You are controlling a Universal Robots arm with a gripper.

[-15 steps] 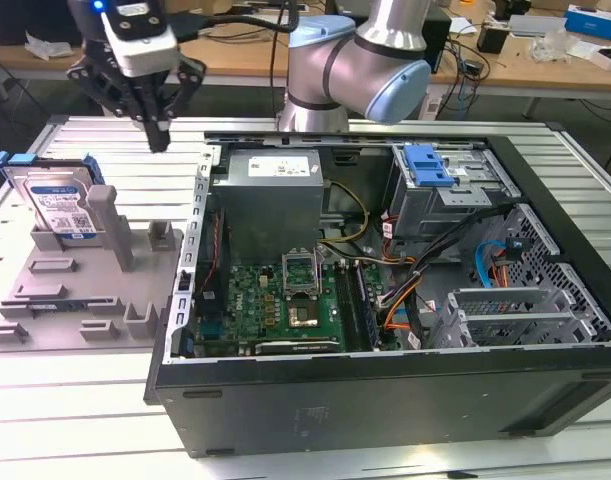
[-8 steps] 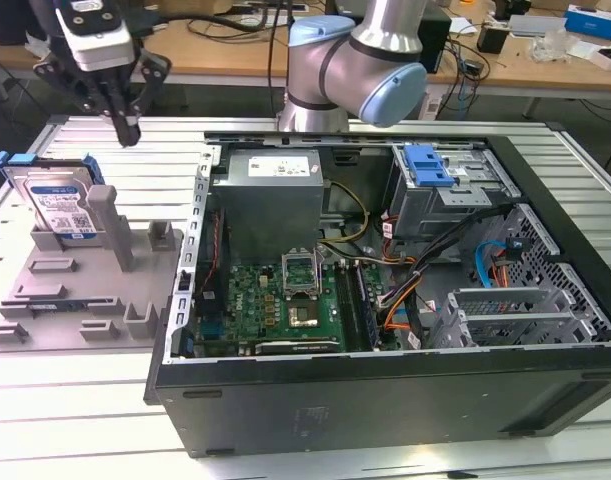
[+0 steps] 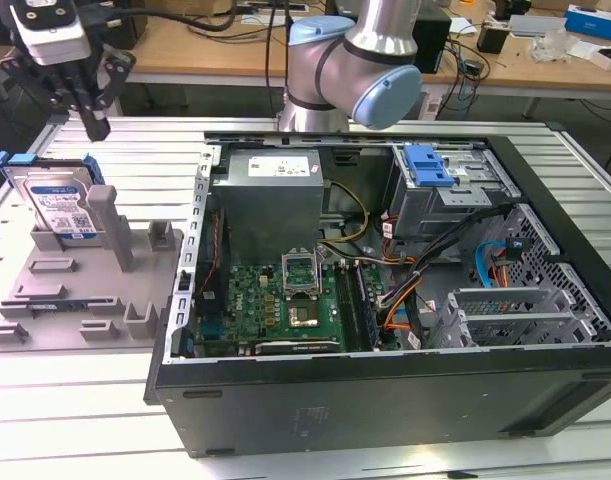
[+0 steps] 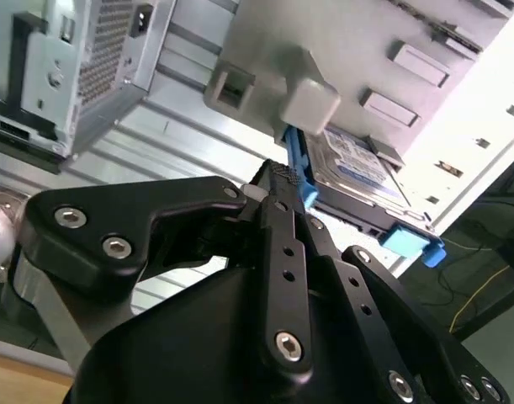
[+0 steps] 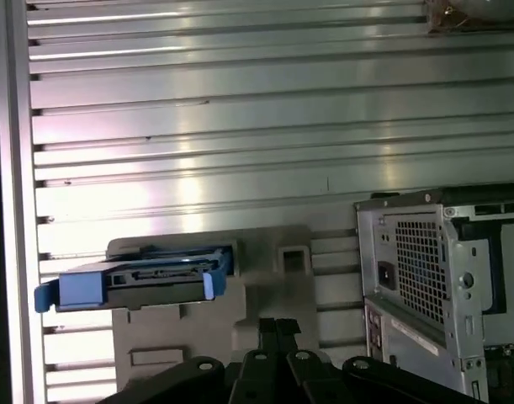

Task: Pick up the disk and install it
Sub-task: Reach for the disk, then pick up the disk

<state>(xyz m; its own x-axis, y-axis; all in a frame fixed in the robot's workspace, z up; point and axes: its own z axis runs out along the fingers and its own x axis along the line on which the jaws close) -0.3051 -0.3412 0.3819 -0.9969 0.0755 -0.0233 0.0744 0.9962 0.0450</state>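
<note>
Disk [image 3: 57, 198] could be knocked out of its seat, I judge, because the gripper [image 3: 95, 128] hangs clenched on nothing, its tips pressed together, and jaws in that state would strike the top edge instead of straddling it. A second hazard is the grey upright post [image 3: 105, 215] standing just beside the disk at its 3 o'clock in the exterior view: a finger coming down on that side might catch the post and skew the grasp. The blue carrier bracket [image 3: 15, 162] framing the disk is plastic and would likely flex or slip if pinched alone. Since the disk leans rather than standing square, a straight grip could meet it on a corner. Inside the open computer case [image 3: 385, 400], loose cables [image 3: 415, 290] lie near the drive cage [image 3: 455, 205], where a carried part might snag. As for position, the disk rests tilted on edge in the grey fixture plate [image 3: 85, 295] on the slatted table [image 3: 75, 420], with the case at its 3 o'clock. The gripper is above it with air between, so the disk sits at roughly 7 o'clock of the tips in the exterior view, and in both wrist views it shows beyond the tips, not touching them
</note>
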